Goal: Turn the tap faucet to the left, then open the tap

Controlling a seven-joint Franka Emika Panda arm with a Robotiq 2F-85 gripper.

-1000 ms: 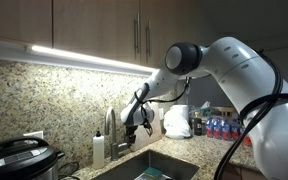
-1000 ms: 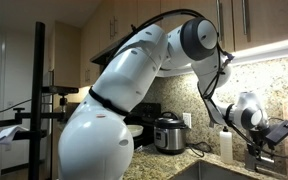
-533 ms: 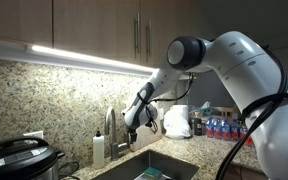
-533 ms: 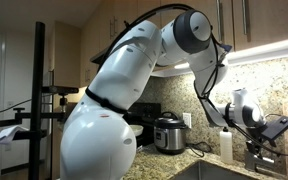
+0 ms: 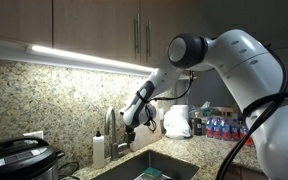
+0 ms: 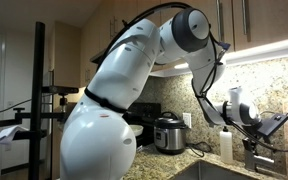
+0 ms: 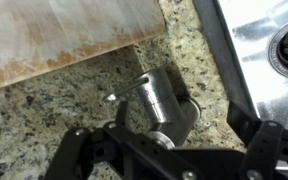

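Note:
The tap faucet (image 5: 111,122) is a silver gooseneck standing behind the sink, next to a white soap bottle (image 5: 99,148). My gripper (image 5: 130,127) hangs right beside the tap's base. In the wrist view the tap's silver body (image 7: 160,95), with a thin lever (image 7: 124,93) sticking out to the left, lies between my two black fingers; the gripper (image 7: 169,150) is open and spread wide around it, gripping nothing. In an exterior view the gripper (image 6: 268,128) is above the counter, and the tap is mostly hidden behind it.
The steel sink (image 7: 259,45) lies to the right of the tap. The granite counter (image 7: 44,115) meets the backsplash (image 7: 64,35). A rice cooker (image 5: 19,160) stands on the counter. A white bag (image 5: 177,122) and several bottles (image 5: 219,128) stand past the sink.
The arm has shifted a little, bringing the gripper slightly higher and closer to the tap. The gripper stays open and the tap has not moved.

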